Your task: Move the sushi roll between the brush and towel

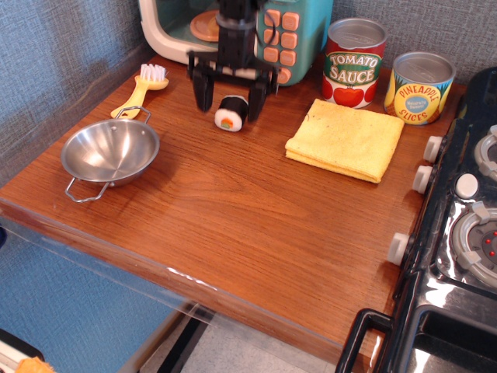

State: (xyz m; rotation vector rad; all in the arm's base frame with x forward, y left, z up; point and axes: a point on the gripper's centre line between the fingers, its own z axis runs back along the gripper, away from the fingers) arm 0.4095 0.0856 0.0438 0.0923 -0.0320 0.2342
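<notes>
The sushi roll (230, 114) lies on the wooden counter (233, 210), its white face with the orange-green centre turned toward the camera. It sits between the yellow-handled brush (143, 87) at the left and the folded yellow towel (346, 138) at the right. My gripper (231, 97) stands straight over the roll with its black fingers spread wide, one on each side, not touching it.
A steel bowl (109, 153) sits front left of the brush. A toy microwave (233, 31) stands behind the gripper. A tomato sauce can (353, 62) and a pineapple can (419, 87) stand behind the towel. A toy stove (458, 233) borders the right.
</notes>
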